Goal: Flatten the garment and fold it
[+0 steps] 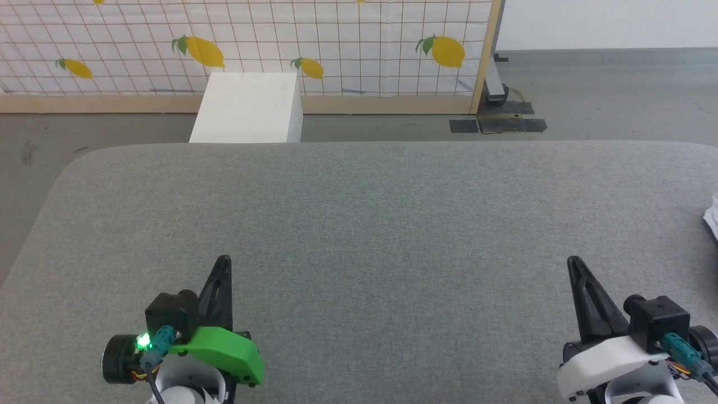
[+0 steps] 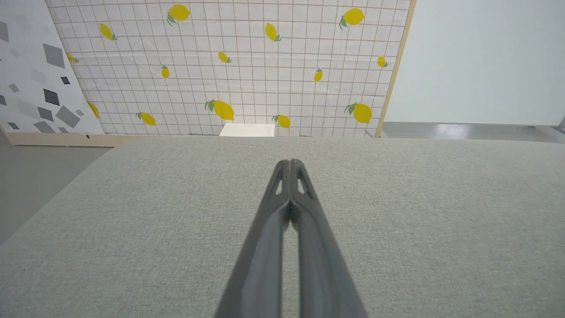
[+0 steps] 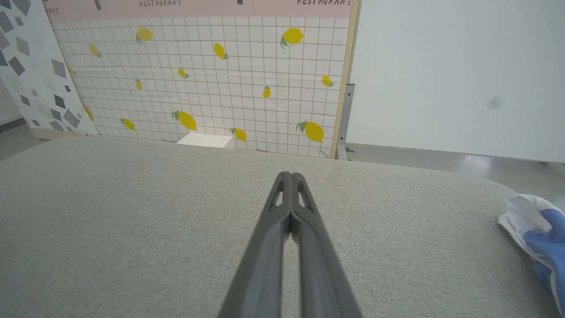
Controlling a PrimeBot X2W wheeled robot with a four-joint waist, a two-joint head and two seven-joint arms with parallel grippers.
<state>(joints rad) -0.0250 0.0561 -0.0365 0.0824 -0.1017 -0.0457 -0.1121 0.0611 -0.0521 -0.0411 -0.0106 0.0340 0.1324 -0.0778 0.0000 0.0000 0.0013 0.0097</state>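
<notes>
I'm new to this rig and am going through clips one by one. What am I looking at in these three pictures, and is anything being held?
This is a two-armed robot. The head view comes from a camera on its head, looking down at a grey cloth-covered surface. Its left gripper shows at the lower left and its right gripper at the lower right. The two wrist views come from a camera on each wrist, looking along that gripper's two dark fingers. In both views the fingers are pressed together with nothing between them, so nothing is held. The garment, white with blue, lies bunched at the right edge of the surface, apart from both grippers. Beyond the surface stand a white box and a lemon-print panel.
</notes>
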